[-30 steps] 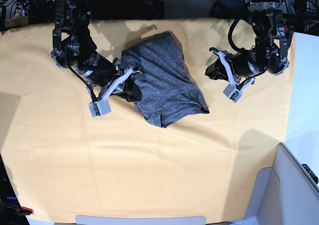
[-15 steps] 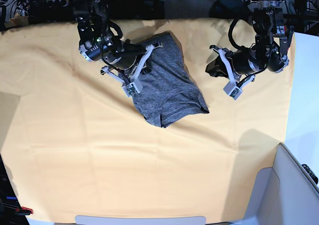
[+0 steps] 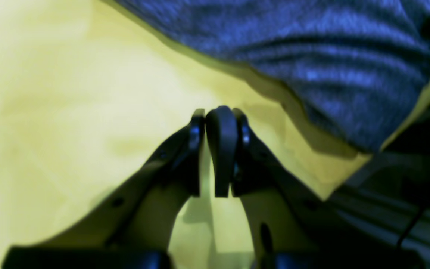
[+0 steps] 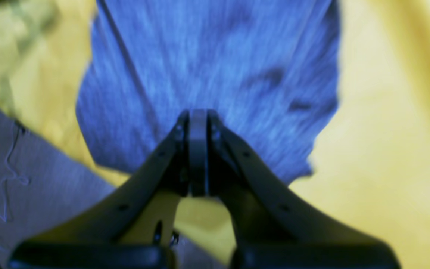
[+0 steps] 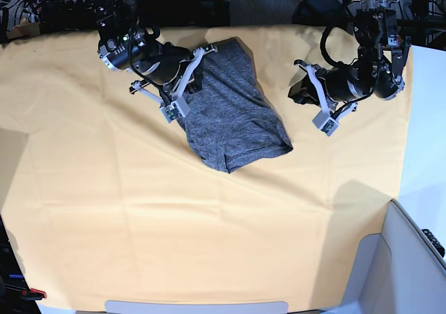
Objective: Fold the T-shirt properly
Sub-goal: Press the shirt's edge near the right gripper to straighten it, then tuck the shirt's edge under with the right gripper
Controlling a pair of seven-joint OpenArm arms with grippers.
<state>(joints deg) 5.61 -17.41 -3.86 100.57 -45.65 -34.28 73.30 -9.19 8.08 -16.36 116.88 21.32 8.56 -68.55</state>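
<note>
the heathered charcoal knit t-shirt (image 5: 233,115) is lying in a compact, slightly skewed bundle on the yellow-orange cloth (image 5: 139,209) covering the table, toward its far edge. the right gripper (image 5: 182,91) is hovering at the bundle's left edge, its jaws pressed together on nothing. the left gripper (image 5: 322,112) is waiting well apart to the other side, its jaws almost touching and empty. the folding appears nearly done, with tidying the likely step in hand; the next move probably calls for squaring the crooked near corner without dragging layers loose. the base view is giving the whole outline and both arms. the right wrist view is showing fabric (image 4: 215,63) directly beyond the closed fingertips (image 4: 198,123). the left wrist view is catching only a shirt edge (image 3: 312,56) past bare cloth.
</note>
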